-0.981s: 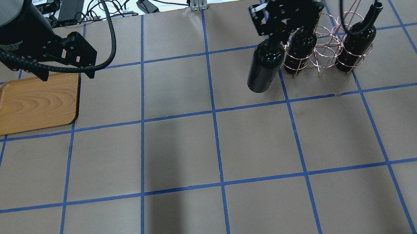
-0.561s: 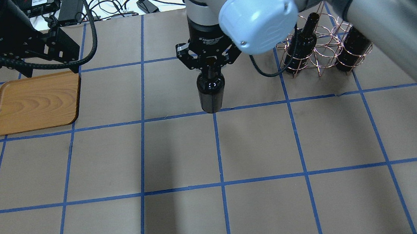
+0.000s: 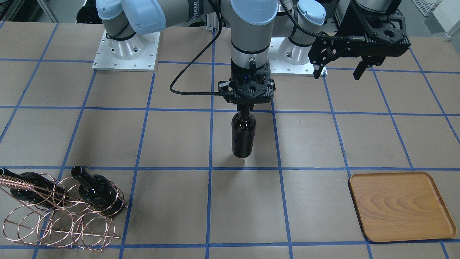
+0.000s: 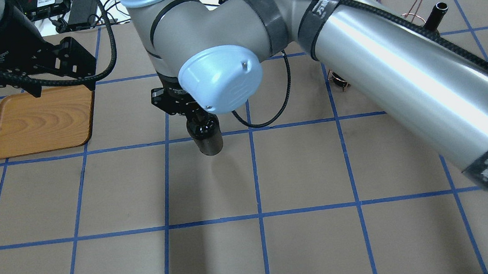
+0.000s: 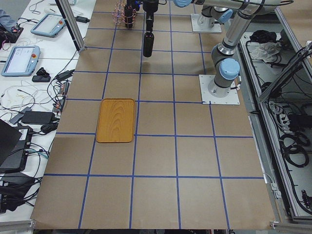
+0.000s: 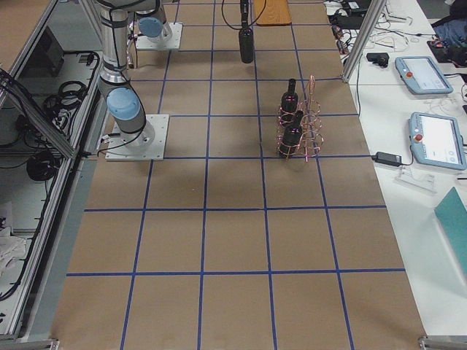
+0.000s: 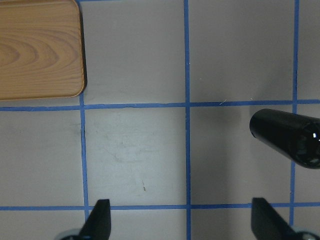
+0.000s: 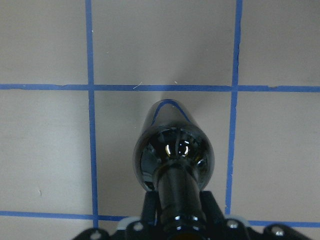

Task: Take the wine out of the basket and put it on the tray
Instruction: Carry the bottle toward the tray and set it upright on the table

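Clamping the wine (image 3: 243,138) by the neck, the right end effector (image 3: 247,107) has moved nearer the tray (image 3: 399,205).

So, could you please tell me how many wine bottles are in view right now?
3. One bottle hangs by its neck from the right gripper over the table; two more stand in the basket.

Dark wine (image 3: 243,138) upright, airborne; btw flat tray (image 3: 399,207) & copper basket (image 3: 61,216).
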Controlling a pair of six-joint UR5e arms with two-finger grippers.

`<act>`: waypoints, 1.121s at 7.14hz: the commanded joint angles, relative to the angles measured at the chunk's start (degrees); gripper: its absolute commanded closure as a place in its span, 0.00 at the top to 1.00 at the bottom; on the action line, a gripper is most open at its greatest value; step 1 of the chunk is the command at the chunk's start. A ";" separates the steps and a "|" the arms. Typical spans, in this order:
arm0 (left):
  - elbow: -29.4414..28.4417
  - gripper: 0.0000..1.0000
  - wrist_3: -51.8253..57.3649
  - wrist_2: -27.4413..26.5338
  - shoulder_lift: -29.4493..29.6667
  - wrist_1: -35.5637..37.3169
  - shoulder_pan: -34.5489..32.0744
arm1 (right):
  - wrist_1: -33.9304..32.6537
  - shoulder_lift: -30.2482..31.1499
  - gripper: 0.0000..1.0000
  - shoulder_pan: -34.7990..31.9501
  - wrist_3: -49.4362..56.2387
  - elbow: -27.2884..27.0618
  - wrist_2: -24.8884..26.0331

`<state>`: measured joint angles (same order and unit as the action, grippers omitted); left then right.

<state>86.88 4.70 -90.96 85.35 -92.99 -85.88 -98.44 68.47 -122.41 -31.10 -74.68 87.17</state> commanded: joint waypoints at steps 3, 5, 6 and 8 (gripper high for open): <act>0.05 1.00 0.23 -0.09 -0.10 0.00 0.18 | -1.85 -4.22 0.00 -2.22 -1.59 3.05 -0.68; 0.05 1.00 0.23 -0.09 -0.10 -0.09 0.18 | -2.55 -4.31 0.00 -2.31 -1.50 3.05 -0.86; 0.05 1.00 0.23 -0.09 -0.10 -0.09 0.18 | -2.46 -4.39 0.07 -2.83 -1.50 2.87 -0.95; 0.05 1.00 0.23 -0.18 -0.18 -0.17 0.18 | -2.46 -5.26 0.23 -3.62 -3.26 2.87 -1.64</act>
<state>86.92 4.92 -91.08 85.23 -93.10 -85.69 -100.89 63.83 -125.45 -33.75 -71.78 85.99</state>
